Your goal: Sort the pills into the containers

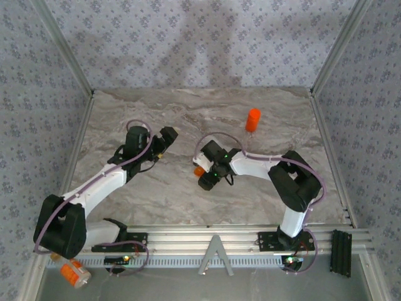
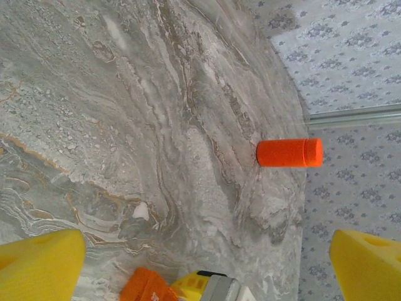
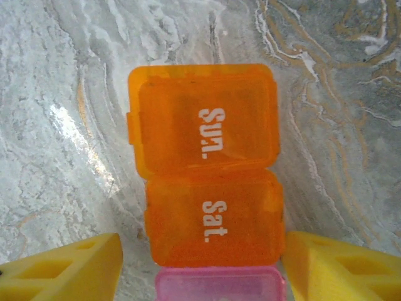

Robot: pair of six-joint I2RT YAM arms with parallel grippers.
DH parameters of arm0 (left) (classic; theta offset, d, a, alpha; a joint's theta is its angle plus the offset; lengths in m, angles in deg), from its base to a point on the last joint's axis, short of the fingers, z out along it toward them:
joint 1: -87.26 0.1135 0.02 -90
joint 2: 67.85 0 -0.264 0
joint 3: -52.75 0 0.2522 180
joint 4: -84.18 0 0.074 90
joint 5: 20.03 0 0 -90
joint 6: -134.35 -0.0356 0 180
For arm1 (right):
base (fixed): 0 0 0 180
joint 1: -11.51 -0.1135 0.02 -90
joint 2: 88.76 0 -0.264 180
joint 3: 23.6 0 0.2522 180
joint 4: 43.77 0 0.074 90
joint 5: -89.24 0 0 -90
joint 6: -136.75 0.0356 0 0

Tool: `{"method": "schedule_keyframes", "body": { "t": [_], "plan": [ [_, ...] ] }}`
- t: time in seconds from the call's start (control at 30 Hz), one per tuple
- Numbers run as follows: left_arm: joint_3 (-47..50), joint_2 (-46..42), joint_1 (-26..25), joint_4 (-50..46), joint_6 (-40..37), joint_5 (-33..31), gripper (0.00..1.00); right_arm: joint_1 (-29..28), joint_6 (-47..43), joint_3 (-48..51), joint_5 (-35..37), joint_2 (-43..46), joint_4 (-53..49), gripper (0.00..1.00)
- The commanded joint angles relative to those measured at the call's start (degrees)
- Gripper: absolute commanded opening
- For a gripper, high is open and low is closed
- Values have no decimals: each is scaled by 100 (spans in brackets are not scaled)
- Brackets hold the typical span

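- Two containers sat well apart on the marble surface (image 1: 169, 200): pill bottle (image 1: 252, 119) toward the far right, pill box (image 3: 210, 188) near centre
- Right gripper (image 3: 202, 257) fingers stood parted, straddling the box's "Sat." cell, pink end nearest the camera
- Left gripper (image 2: 207, 251) fingers spread wide, holding nothing, bottle well ahead of them

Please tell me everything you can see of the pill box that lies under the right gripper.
The pill box is a strip of small translucent plastic compartments with rounded corners, lying flat on the marble table. Two are orange, printed in white "Sun." and "Sat."; the next is pink and cut off by the picture's edge. The "Sun." lid looks wider and shifted sideways, perhaps ajar. The right gripper stands open astride the "Sat." compartment.
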Motion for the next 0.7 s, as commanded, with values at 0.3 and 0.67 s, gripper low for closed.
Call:
{"method": "schedule_keyframes", "body": {
  "t": [0.3,0.67],
  "plan": [
    [-20,30,37,-83,-187,13,100,236,351,135,893,317,-493,74],
    [-160,169,28,-130,-242,77,100,469,656,-108,1219,332,-715,74]
  ]
}}
